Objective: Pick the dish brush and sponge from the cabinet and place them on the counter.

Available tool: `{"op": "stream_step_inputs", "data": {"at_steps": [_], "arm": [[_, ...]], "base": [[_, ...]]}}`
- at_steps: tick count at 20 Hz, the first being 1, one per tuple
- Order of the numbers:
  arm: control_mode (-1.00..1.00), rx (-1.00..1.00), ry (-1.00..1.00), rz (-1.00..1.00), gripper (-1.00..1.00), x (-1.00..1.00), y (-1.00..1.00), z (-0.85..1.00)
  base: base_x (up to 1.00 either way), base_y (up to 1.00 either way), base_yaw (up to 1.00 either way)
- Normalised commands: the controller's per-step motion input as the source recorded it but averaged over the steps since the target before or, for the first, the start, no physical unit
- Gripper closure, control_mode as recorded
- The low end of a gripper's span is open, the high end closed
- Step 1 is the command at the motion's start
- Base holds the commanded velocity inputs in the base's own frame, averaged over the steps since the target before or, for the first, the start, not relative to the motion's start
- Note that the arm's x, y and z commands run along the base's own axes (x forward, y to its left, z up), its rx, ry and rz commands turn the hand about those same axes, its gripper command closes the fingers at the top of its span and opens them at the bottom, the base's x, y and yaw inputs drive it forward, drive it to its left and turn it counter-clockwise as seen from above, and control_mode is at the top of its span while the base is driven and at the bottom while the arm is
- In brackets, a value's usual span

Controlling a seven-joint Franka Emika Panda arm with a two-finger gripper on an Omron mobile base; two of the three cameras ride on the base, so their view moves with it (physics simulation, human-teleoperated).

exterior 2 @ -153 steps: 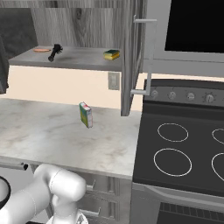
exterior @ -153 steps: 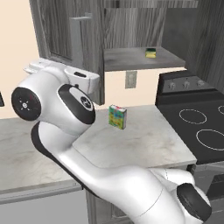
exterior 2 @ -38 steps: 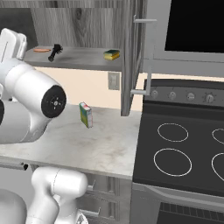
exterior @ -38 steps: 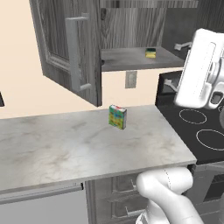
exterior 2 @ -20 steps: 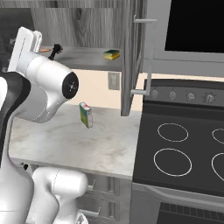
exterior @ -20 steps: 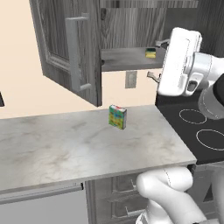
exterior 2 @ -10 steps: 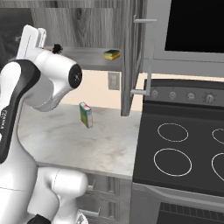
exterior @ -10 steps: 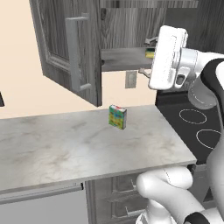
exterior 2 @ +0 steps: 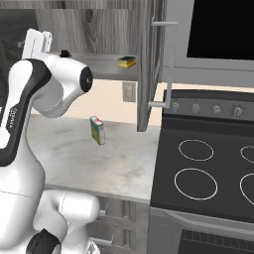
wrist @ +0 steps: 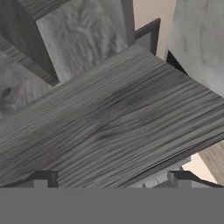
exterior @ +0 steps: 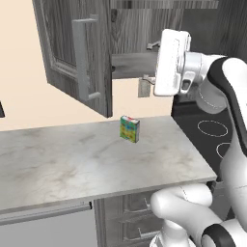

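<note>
The sponge (exterior 2: 126,62), green over yellow, lies on the grey shelf of the open cabinet (exterior 2: 99,64), near its right end. At the shelf's left a small dark tip of the dish brush (exterior 2: 63,52) peeks over my arm; the rest is hidden. My gripper (exterior: 150,62) hangs at shelf height just in front of the cabinet (exterior: 128,65), its white hand covering the sponge in the left base view. In the hand view the gripper (wrist: 111,181) is open and empty, facing dark wood grain. The counter (exterior: 72,159) lies below.
A multicoloured green-yellow box (exterior: 129,129) stands on the counter under the cabinet. The left cabinet door (exterior: 77,58) swings out over the counter; the right door (exterior 2: 151,64) with its bar handle juts out beside the black stovetop (exterior 2: 203,168).
The hand has moved forward to the front of the cabinet shelf, now covering the sponge in the left base view. The jaws stay open.
</note>
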Motion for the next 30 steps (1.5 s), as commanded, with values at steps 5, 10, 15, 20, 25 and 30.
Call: {"op": "stream_step_inputs", "data": {"at_steps": [5, 10, 15, 20, 25, 30], "arm": [[-1.0, -0.02, 0.0, 0.04, -1.0, 0.23, 0.35, -0.04], [-1.0, 0.0, 0.0, 0.07, -1.0, 0.28, 0.26, -0.02], [-1.0, 0.0, 0.0, 0.1, -1.0, 0.43, 0.23, -0.05], [-1.0, 0.0, 0.0, 0.15, -1.0, 0.29, 0.2, -0.01], [-1.0, 0.0, -0.02, 0.16, -1.0, 0.04, 0.18, 0.0], [-1.0, 0.0, -0.03, 0.15, -1.0, 0.0, 0.2, 0.0]], "base": [[0.0, 0.0, 0.0], [0.0, 0.0, 0.0], [0.0, 0.0, 0.0], [0.0, 0.0, 0.0], [0.0, 0.0, 0.0], [0.0, 0.0, 0.0]]}}
